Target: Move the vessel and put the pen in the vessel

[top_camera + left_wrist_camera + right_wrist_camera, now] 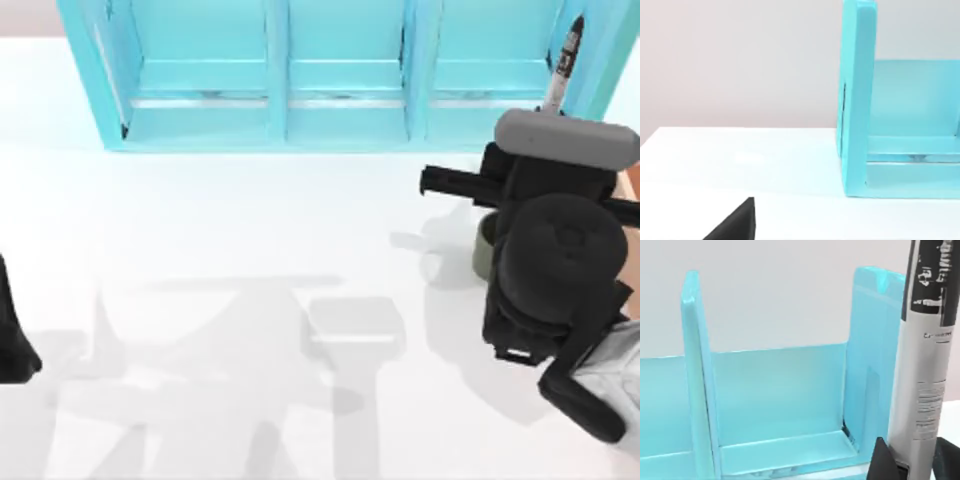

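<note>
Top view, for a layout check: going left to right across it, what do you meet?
Left arm parked at the left edge → turquoise shelf along the back → olive vessel → right arm over it, holding the pen upright.

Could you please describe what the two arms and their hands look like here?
The right arm is bulky matte black with rounded housings, a grey capsule-shaped block on top and a pale segment at its base. The left arm is black too. The right hand's fingers are black and pointed.
</note>
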`<act>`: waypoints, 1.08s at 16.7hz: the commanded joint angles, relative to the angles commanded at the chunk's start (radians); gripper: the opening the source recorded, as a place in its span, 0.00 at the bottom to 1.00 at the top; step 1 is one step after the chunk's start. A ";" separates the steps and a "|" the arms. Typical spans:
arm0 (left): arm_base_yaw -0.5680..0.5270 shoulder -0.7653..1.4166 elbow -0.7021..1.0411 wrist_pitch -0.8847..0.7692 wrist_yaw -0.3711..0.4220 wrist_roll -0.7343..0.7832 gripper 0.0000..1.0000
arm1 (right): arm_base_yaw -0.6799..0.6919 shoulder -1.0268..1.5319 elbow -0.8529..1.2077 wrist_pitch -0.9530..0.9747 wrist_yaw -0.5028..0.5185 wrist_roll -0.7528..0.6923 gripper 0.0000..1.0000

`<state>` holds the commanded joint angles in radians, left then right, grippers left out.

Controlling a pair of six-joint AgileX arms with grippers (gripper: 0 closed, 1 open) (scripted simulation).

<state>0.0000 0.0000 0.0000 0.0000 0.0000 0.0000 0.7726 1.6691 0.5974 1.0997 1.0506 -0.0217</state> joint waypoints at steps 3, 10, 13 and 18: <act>0.000 0.000 0.000 0.000 0.000 0.000 1.00 | -0.019 0.016 0.007 0.010 -0.018 0.001 0.00; 0.000 0.000 0.000 0.000 0.000 0.000 1.00 | -0.019 0.016 0.007 0.010 -0.018 0.001 0.38; 0.000 0.000 0.000 0.000 0.000 0.000 1.00 | -0.019 0.016 0.007 0.010 -0.018 0.001 0.60; 0.000 0.000 0.000 0.000 0.000 0.000 1.00 | -0.019 0.016 0.007 0.010 -0.018 0.001 0.98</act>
<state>0.0000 0.0000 0.0000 0.0000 0.0000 0.0000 0.7532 1.6855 0.6045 1.1096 1.0326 -0.0204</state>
